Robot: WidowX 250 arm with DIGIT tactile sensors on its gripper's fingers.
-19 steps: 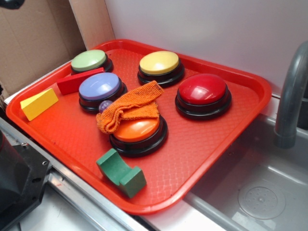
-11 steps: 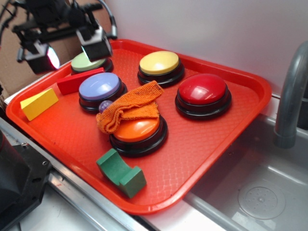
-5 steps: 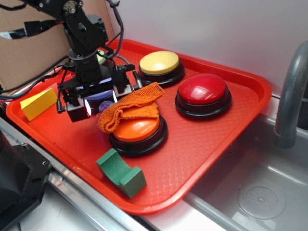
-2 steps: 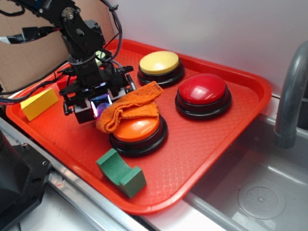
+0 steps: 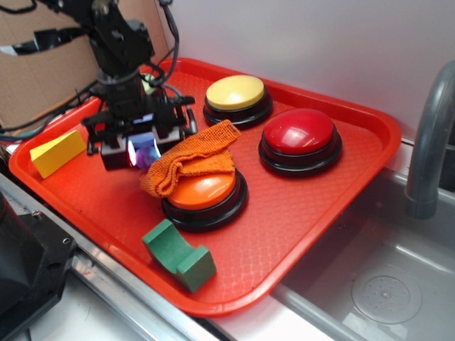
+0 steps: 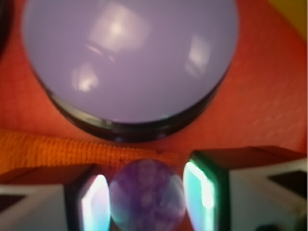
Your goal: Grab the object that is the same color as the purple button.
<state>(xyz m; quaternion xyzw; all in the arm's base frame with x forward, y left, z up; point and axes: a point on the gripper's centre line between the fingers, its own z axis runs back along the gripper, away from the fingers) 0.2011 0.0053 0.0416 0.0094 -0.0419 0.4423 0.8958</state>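
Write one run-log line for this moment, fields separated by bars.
phase: grasp | gripper: around purple ball, contact unclear | ball: beside purple button, touching orange cloth | surface: red tray

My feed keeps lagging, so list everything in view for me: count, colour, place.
Tray: one, red, beside the sink.
Purple ball: one, between the end effector's fingers.
Purple button: one, lavender, just beyond the ball.
Buttons: yellow and red at the back, orange in the middle.
Cloth: one, orange, draped over the orange button.
Blocks: yellow wedge at the left, green arch at the front.
Sink: one, grey, right; faucet.
End effector: one, black, closed around the ball.
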